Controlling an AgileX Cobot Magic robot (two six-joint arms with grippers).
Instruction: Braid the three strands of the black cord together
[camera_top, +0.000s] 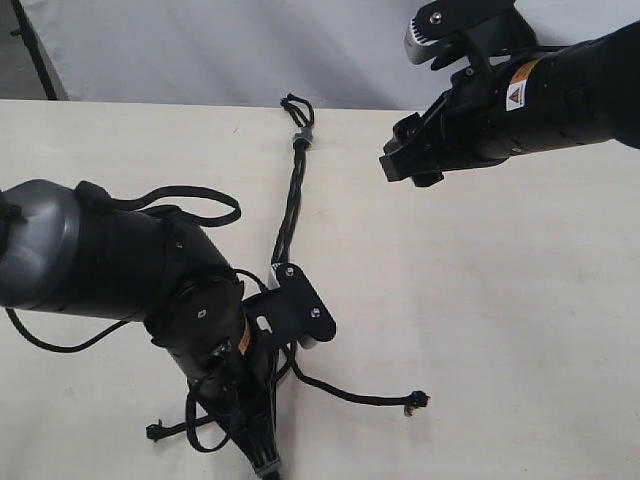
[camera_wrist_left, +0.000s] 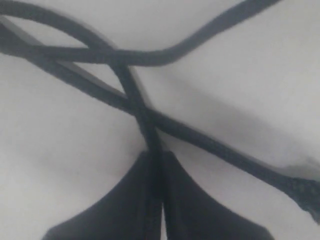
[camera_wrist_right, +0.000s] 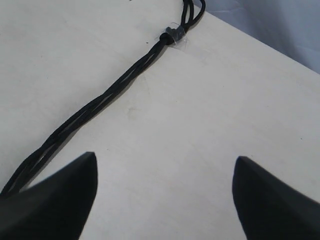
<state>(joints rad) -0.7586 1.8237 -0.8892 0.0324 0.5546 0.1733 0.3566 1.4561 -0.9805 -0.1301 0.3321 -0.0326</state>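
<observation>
The black cord (camera_top: 293, 195) lies on the table, its small loop (camera_top: 297, 104) and grey band (camera_top: 303, 137) at the far end, and its upper length is twisted together. Lower down the three strands spread: one ends in a knot at the right (camera_top: 415, 402), another at the left (camera_top: 155, 432). My left gripper (camera_top: 265, 460) points down at the near edge and is shut on a strand (camera_wrist_left: 150, 130) that crosses over another strand (camera_wrist_left: 210, 142). My right gripper (camera_top: 400, 160) hovers open at the upper right with nothing between its fingers (camera_wrist_right: 65, 200); the cord (camera_wrist_right: 100, 102) passes beside one finger.
The pale table (camera_top: 480, 300) ends at a far edge, with a grey backdrop (camera_top: 200, 50) behind it. The left arm's own smooth black cable (camera_top: 190, 195) loops above its wrist. A knotted strand end (camera_wrist_left: 305, 192) shows in the left wrist view.
</observation>
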